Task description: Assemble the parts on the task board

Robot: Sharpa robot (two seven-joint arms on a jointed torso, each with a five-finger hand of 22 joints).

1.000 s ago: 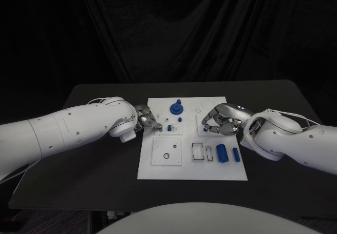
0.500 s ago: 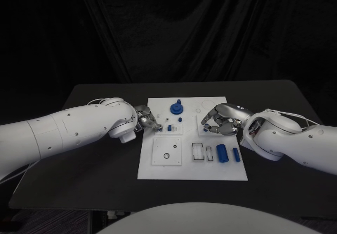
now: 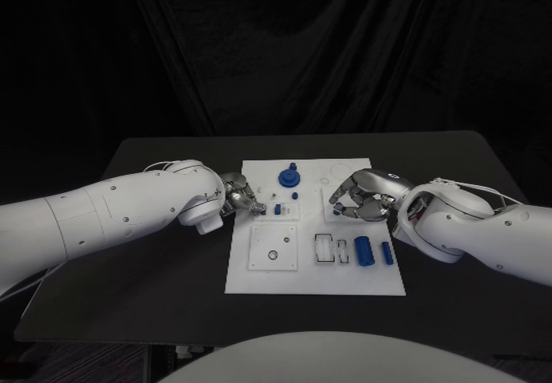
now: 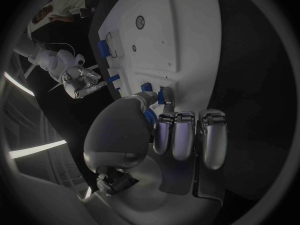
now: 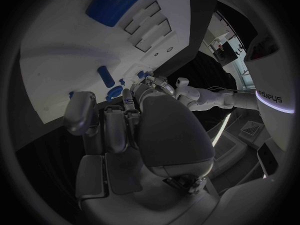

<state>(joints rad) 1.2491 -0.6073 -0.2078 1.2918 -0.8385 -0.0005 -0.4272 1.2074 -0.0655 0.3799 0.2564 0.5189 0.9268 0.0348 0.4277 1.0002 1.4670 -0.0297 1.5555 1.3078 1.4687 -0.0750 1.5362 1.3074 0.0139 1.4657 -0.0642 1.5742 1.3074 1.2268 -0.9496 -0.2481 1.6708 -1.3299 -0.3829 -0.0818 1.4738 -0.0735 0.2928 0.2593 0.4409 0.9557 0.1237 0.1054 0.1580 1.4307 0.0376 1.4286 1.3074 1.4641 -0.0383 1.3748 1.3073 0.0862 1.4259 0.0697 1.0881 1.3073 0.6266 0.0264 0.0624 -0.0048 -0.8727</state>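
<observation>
We judge the job to be well short of finished. On the white task board (image 3: pixel 262 275), which lies in the middle of the black counter (image 3: pixel 150 279), a round blue knob part (image 3: pixel 290 175) stands upright near the far edge and looks seated, while two blue cylinders, a larger one (image 3: pixel 362 250) and a slimmer one (image 3: pixel 387 253), lie loose on the near right of the board beside two rectangular slots (image 3: pixel 325 249) that appear unfilled. The square plate at the near left has round holes in it. Our left hand (image 3: pixel 242 196) is at the board's left edge with its fingers curled in toward a small blue piece (image 4: pixel 161 96); the left wrist view shows the fingertips touching it, and we read this as a pinch, though we cannot be sure it is lifted. Our right hand (image 3: pixel 359 199) hovers over the right middle of the board with fingers curled; whether it grips anything we cannot tell. What remains, as we see it, is seating the small piece and placing both cylinders.
</observation>
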